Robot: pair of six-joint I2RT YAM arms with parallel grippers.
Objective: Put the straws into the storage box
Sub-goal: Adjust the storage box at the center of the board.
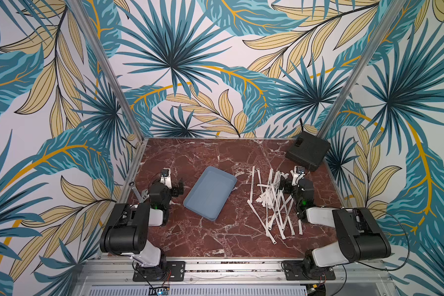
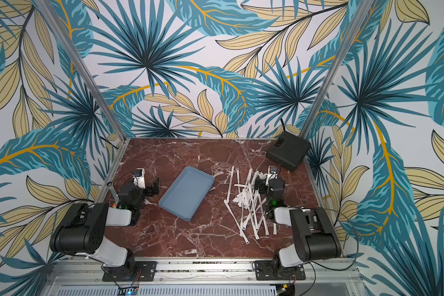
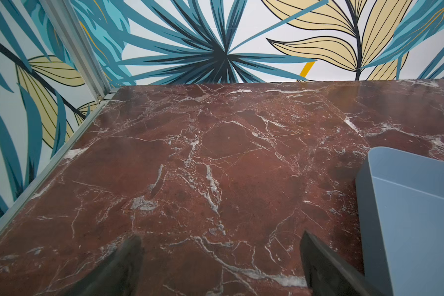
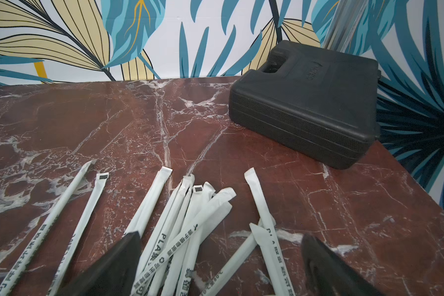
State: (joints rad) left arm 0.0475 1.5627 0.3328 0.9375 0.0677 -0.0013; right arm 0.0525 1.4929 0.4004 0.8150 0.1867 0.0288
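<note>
- The straws [image 1: 272,202] lay in a loose crossed pile on the right half of the table [image 1: 203,238]. None was in the box [image 1: 210,193] yet.
- The right gripper [image 1: 283,185] hung over the far right part of the pile, jaws wide apart and holding nothing. Most straws ran near to far (a few lay across), so I judge the jaws would have to close across that axis.
- The right arm was clearly the nearer one. The left gripper [image 1: 179,188] stood just left of the box, also fully open and empty.
- The box lay left of the pile, apart from it, with its long side turned a little.
- The right wrist view showed the far straw ends [image 4: 190,205] between the fingers [image 4: 128,246], and the black case [image 4: 305,107] behind them. The top views could not show this.
- The left wrist view showed only one box corner [image 3: 385,164], no straws.
</note>
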